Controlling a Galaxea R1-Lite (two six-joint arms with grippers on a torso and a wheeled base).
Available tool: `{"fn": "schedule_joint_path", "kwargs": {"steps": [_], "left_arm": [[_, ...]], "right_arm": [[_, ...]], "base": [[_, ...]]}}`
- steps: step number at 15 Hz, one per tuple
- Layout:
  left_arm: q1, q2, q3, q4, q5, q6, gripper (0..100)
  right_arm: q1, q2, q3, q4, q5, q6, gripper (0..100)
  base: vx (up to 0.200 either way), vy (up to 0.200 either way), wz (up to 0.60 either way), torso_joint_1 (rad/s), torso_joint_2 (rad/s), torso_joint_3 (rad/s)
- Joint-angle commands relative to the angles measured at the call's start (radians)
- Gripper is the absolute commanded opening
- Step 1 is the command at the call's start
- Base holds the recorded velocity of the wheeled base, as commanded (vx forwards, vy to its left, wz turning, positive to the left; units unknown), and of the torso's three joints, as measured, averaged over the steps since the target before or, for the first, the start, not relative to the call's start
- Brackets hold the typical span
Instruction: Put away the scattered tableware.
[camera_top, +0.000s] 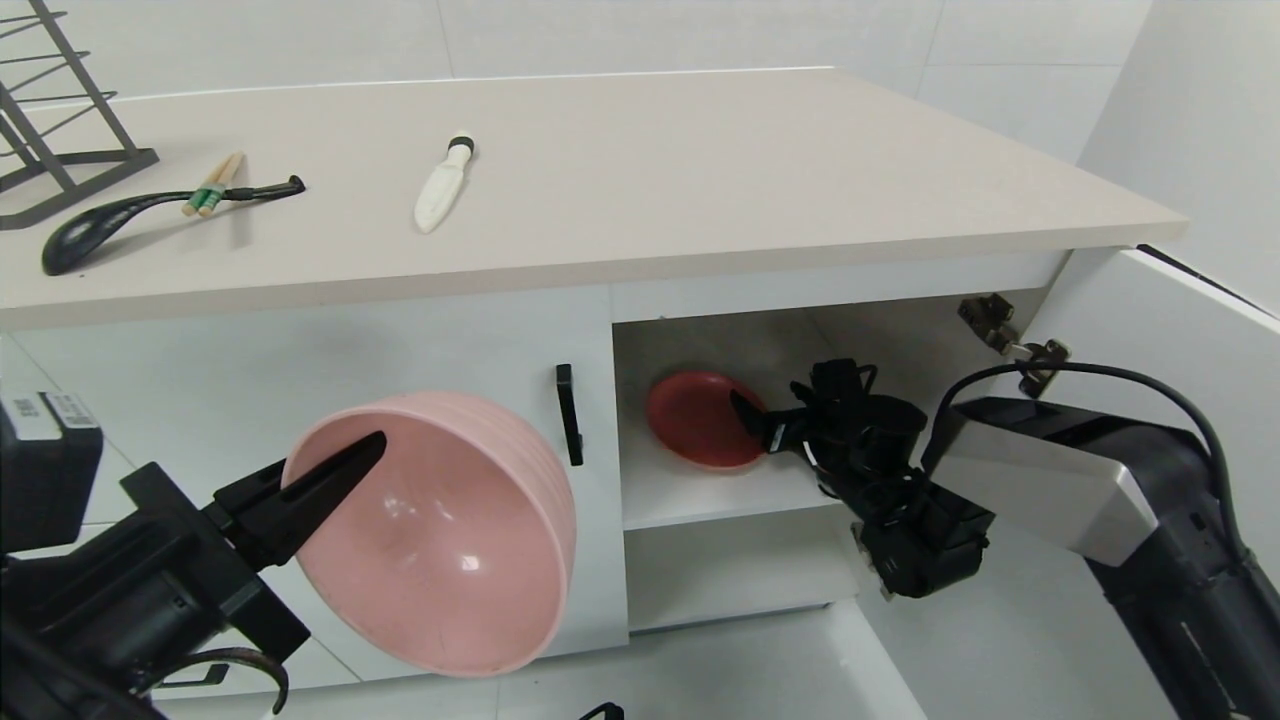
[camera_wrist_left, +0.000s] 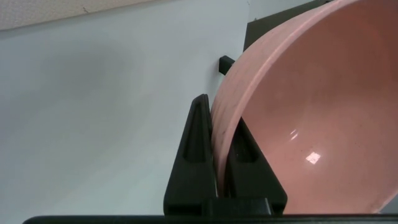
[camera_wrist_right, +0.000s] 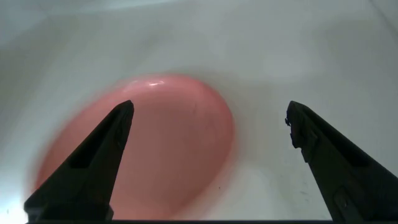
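A pink bowl (camera_top: 440, 530) hangs tilted on its side in front of the closed cabinet door (camera_top: 450, 380), its rim pinched between the fingers of the left gripper (camera_top: 360, 452), which are clamped tight on it. To its right, a red plate (camera_top: 700, 420) lies on the shelf (camera_top: 720, 500) of the open cabinet, with the right gripper (camera_wrist_right: 209, 109) poised just over it, jaws spread wide and holding nothing. The plate looks stowed; the bowl is likely next, which calls for the right arm to clear the opening and the left to carry the bowl past the door's edge onto the shelf. On the beige counter (camera_top: 700, 180) above wait a black ladle (camera_top: 100, 225), chopsticks (camera_top: 212, 187) and a white knife (camera_top: 443, 187), beside a wire rack (camera_top: 50, 120), against a white tiled wall (camera_top: 700, 30).
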Motion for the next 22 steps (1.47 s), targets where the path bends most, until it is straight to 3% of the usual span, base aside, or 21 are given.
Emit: {"fn": "schedule_joint_path", "kwargs": {"steps": [1, 7, 9, 13, 18, 22], "left_arm": [[0.000, 0.004, 0.001, 0.000, 0.000, 0.000, 0], [0.000, 0.024, 0.006, 0.006, 0.000, 0.014, 0], [0.000, 0.031, 0.003, -0.002, 0.000, 0.018, 0], [-0.014, 0.062, -0.078, 0.007, 0.028, 0.050, 0], [-0.178, 0.159, -0.192, 0.033, 0.308, 0.054, 0], [-0.270, 0.246, -0.218, 0.018, 0.371, 0.052, 0]], "right_arm": [[-0.001, -0.066, 0.071, -0.024, 0.004, -0.047, 100], [0.132, -0.546, 0.647, -0.024, 0.007, -0.139, 100], [0.172, -0.645, 0.753, -0.024, 0.004, -0.154, 100], [0.149, -0.884, 0.945, -0.024, 0.004, -0.157, 100], [0.146, -1.030, 1.080, -0.024, 0.004, -0.144, 100], [0.142, -1.034, 1.074, -0.024, 0.005, -0.170, 100]], "base": [[0.000, 0.000, 0.00, 0.000, 0.00, 0.000], [0.000, 0.000, 0.00, 0.000, 0.00, 0.000], [0.000, 0.000, 0.00, 0.000, 0.00, 0.000], [0.000, 0.000, 0.00, 0.000, 0.00, 0.000], [0.000, 0.000, 0.00, 0.000, 0.00, 0.000], [0.000, 0.000, 0.00, 0.000, 0.00, 0.000]]}}
